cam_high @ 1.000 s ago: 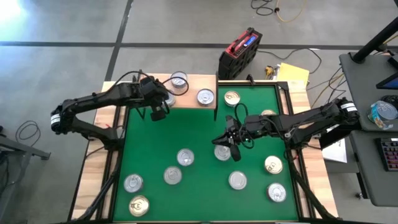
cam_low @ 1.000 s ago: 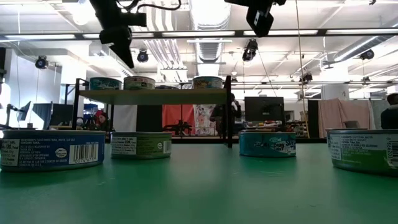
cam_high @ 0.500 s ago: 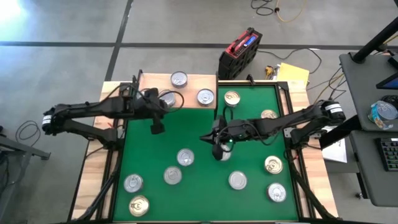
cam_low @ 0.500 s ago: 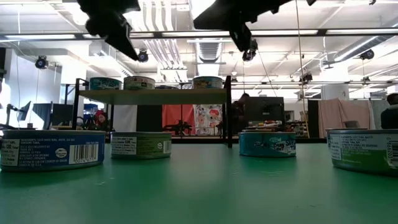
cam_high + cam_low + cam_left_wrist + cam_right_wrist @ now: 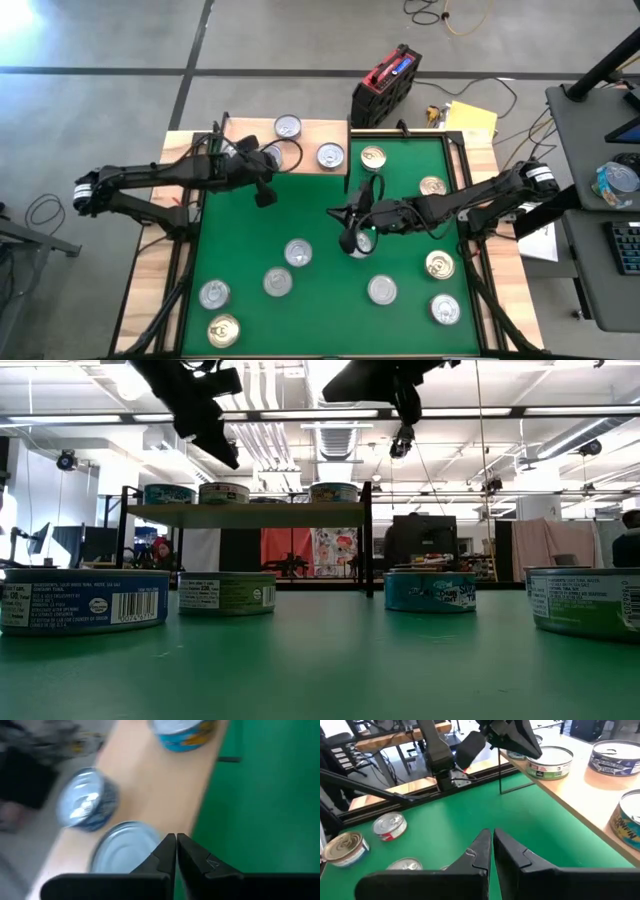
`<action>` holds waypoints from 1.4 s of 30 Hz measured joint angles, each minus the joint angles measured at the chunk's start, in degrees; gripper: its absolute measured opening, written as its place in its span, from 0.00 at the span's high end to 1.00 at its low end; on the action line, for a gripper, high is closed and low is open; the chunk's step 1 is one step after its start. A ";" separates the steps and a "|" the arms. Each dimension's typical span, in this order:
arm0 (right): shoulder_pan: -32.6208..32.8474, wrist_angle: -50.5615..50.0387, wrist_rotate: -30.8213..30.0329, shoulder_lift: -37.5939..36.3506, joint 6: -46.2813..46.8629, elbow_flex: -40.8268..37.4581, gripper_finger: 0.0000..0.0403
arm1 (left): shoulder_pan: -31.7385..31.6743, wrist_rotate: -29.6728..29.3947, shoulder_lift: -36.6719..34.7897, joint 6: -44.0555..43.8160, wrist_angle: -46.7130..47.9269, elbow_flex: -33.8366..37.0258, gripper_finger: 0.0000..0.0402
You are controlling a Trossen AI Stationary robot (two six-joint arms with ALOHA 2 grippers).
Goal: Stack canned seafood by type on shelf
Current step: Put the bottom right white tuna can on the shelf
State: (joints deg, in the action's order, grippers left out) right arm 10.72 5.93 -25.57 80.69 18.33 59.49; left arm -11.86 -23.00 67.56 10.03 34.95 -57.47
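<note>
Lately swung off the shelf (image 5: 300, 135) edge: left gripper (image 5: 265, 196), fingers pinched together, empty, now over the green mat (image 5: 310, 215). Right gripper (image 5: 347, 240), likewise closed and empty, hanging above a silver-topped tin (image 5: 362, 242) mid-mat. Up on the light-wood board: 3 tins (image 5: 331, 155). Loose on the felt-like mat: about 10 flat round cans (image 5: 298, 252), ribbed pull-tab lids, silver or gold. Sorting barely begun.

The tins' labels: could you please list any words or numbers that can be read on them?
Barcoded tin: small print, too small to read.
Green-labelled tin: print too small to read.
Teal tin: lettering blurred.
Green-banded tin, right wrist view: blurred.
Nothing legible anywhere.
</note>
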 joint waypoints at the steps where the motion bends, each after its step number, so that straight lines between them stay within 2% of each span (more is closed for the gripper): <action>1: 0.06 0.05 0.00 -0.01 0.03 -0.07 0.97 | -1.03 3.79 -0.25 0.74 -0.09 0.00 1.00; 3: 0.05 0.11 -0.03 -0.03 0.04 -0.26 0.97 | -3.45 9.96 -0.54 1.38 -0.11 -0.23 1.00; 4: 0.05 0.02 -0.06 -0.03 0.03 -0.33 0.97 | -4.61 10.74 -0.55 1.35 -0.30 -0.48 1.00; 13: 0.02 0.17 -0.23 -0.03 0.07 -0.40 0.97 | -11.87 10.07 -0.01 2.96 -0.36 -0.63 1.00; 42: 0.02 0.13 -1.63 -0.03 0.72 -0.67 0.97 | -12.81 10.51 2.32 6.04 -0.04 -0.61 1.00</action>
State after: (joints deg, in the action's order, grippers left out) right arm 10.74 6.07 -27.20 80.66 19.05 58.83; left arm -24.67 -12.49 69.88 16.08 34.91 -58.08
